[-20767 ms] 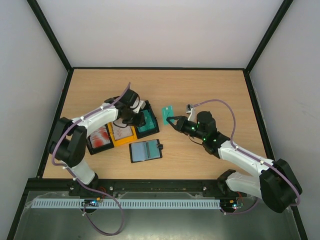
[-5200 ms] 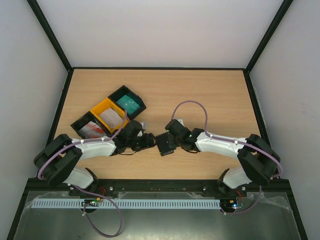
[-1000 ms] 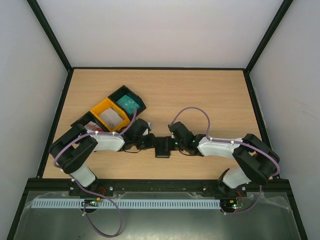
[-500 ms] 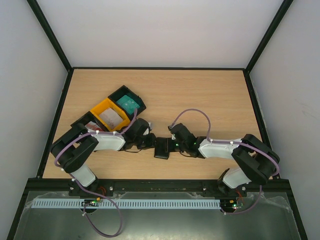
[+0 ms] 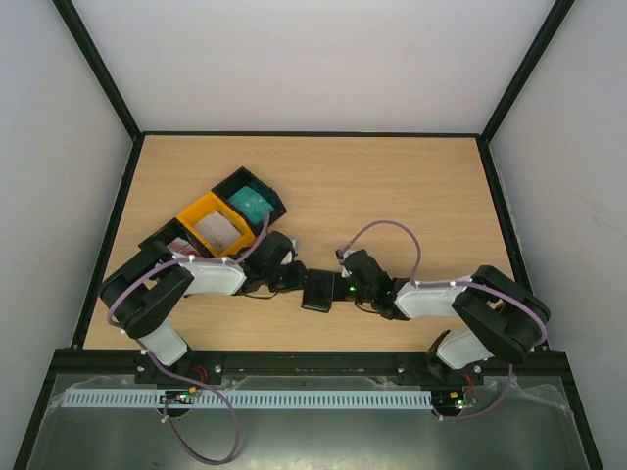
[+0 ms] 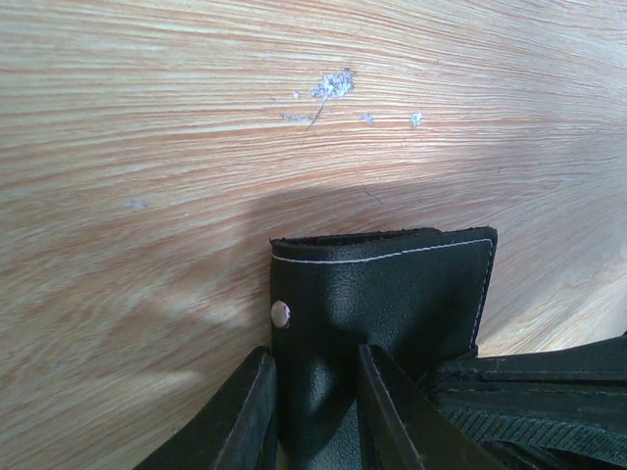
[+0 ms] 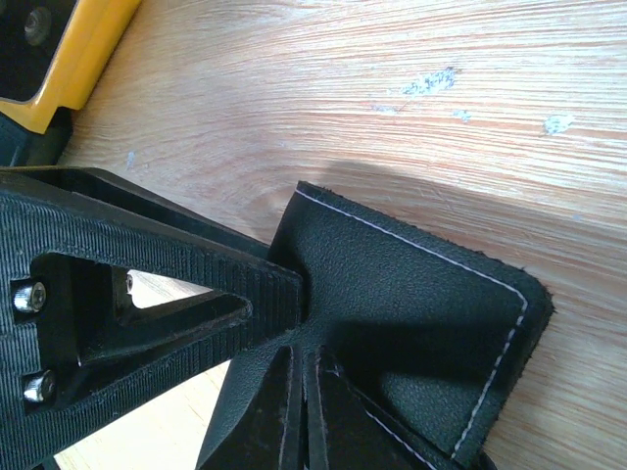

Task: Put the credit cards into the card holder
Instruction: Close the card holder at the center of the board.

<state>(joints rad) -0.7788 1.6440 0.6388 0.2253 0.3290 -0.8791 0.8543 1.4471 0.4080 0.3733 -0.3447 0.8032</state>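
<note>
The black card holder (image 5: pixel 318 292) lies folded shut on the table between my two grippers. My left gripper (image 5: pixel 297 279) reaches it from the left. In the left wrist view this gripper (image 6: pixel 313 364) is shut on the holder (image 6: pixel 392 294) just below its silver snap stud (image 6: pixel 280 313). My right gripper (image 5: pixel 340 289) comes from the right; in its wrist view the jaws of this gripper (image 7: pixel 306 364) are shut and their tips press on the holder's leather (image 7: pixel 421 304). A teal card (image 5: pixel 253 204), a whitish card (image 5: pixel 217 231) and a red-and-white card (image 5: pixel 177 247) lie in the trays.
A row of open trays stands at the left: a black one (image 5: pixel 273 205), a yellow one (image 5: pixel 192 213) and a black one (image 5: pixel 153 241) partly under my left arm. The yellow tray's corner (image 7: pixel 69 49) shows in the right wrist view. Black frame rails edge the table.
My right arm has settled lower and toward the front of the table, its cable loop shifting with it. The card holder is now folded shut and further right, and my left gripper has come down to it.
</note>
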